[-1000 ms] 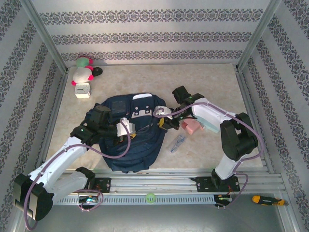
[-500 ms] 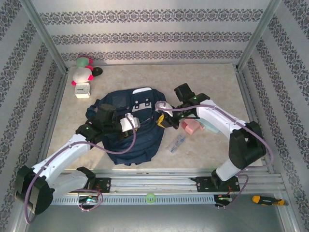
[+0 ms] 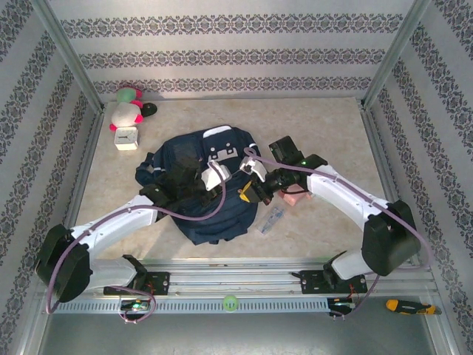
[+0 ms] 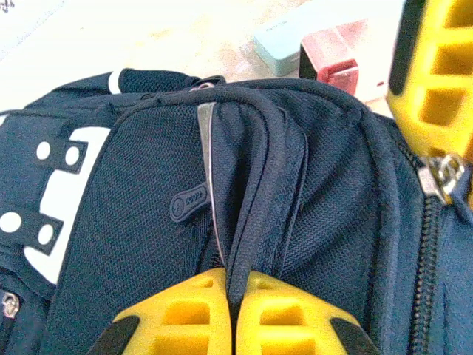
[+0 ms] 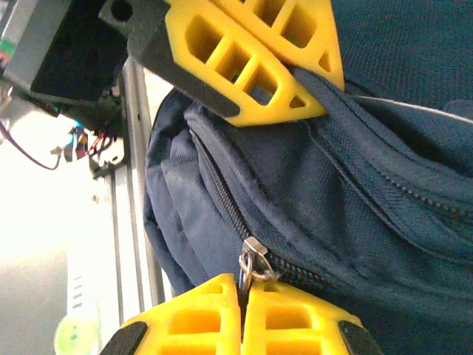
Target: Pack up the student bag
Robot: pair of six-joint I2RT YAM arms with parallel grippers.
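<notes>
The student bag (image 3: 222, 218), a navy backpack, lies bunched in the middle of the table. My left gripper (image 3: 216, 175) is shut on a raised fold of its fabric beside the front pocket; in the left wrist view the yellow fingertips (image 4: 235, 285) pinch that dark seam of the bag (image 4: 148, 222). My right gripper (image 3: 247, 194) is just to the right, shut on the metal zipper pull (image 5: 255, 260) of the main zip. The right gripper (image 5: 242, 299) meets at the pull's ring. The left fingers (image 5: 259, 59) show above it, clamped on cloth.
A pink box (image 3: 294, 196) and a pale teal box (image 4: 295, 37) lie right of the bag. A small grey item (image 3: 272, 220) sits on the table near the bag's right edge. A plush toy (image 3: 129, 111) and white cube (image 3: 126, 137) stand back left. The base rail (image 3: 236, 281) runs along the front.
The left gripper has moved right and farther back with the fabric; the right gripper has risen a little with the zip. The bag has bunched up and shifted. Both grippers stayed shut.
</notes>
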